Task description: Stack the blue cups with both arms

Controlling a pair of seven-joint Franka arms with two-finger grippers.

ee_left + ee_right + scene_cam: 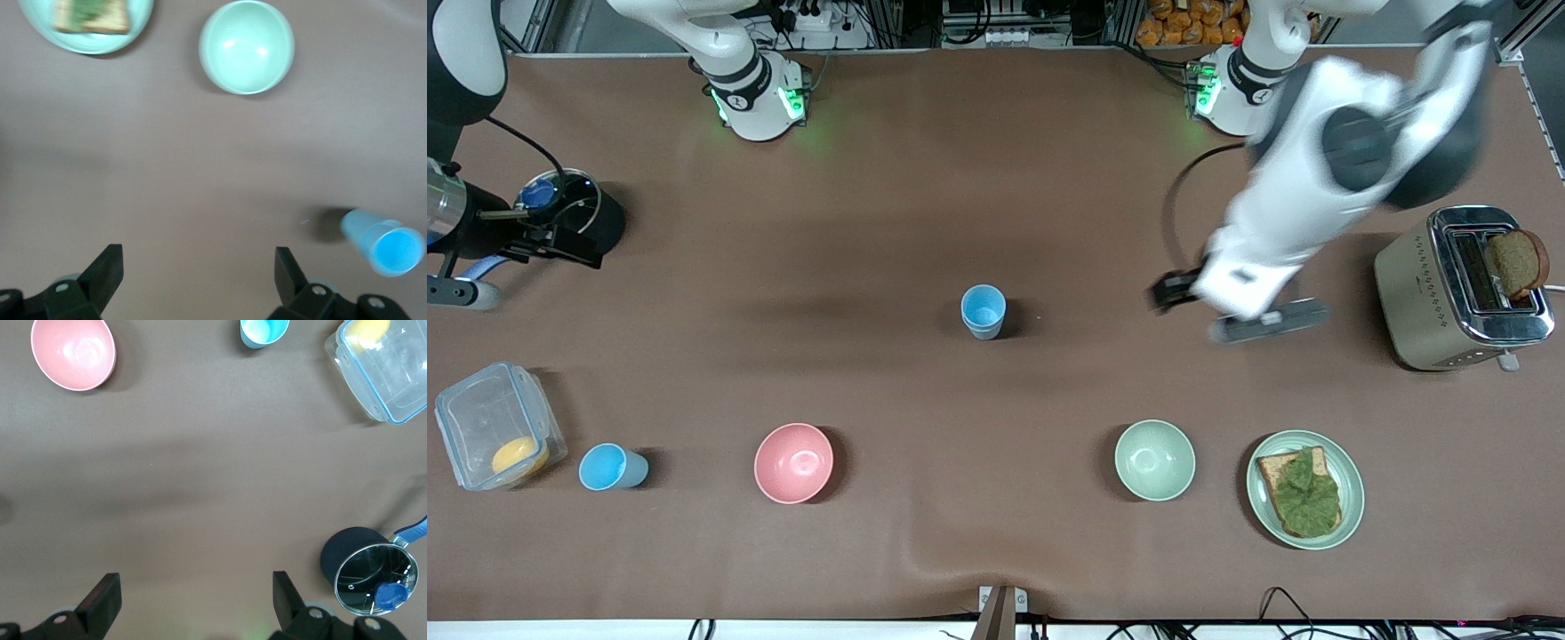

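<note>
While both arms hang above the table, we note these things:
Paler cup: we see one blue cup (983, 311) upright at the table's middle, bare cloth all round it; it also shows in the left wrist view (385, 241)
Brighter cup: we see the second blue cup (611, 467) nearer the front camera, toward the right arm's end, just beside the clear lidded box (496, 425) and apart from the pink bowl (793, 462)
Left gripper: the left gripper (199, 280) is over bare table between the middle cup and the toaster (1463, 289); its fingers stand wide apart and hold nothing
Right gripper: the right gripper (197, 597) is over the right arm's end of the table, near the black pot (574, 213); its fingers are spread wide and empty
Around: we see a green bowl (1154, 460) beside a green plate (1347, 462) bearing a slice of bread with a leaf on it; a brown slice sticks up from the toaster; something yellow lies in the clear box
In the way: nothing stands between the two cups except open cloth; the pink bowl sits farther along toward the table's middle
Hard to make out: the left arm is smeared in the front view, so we cannot read its fingers there; the right arm is cut off at that view's edge; each wrist view shows only its own fingertips
</note>
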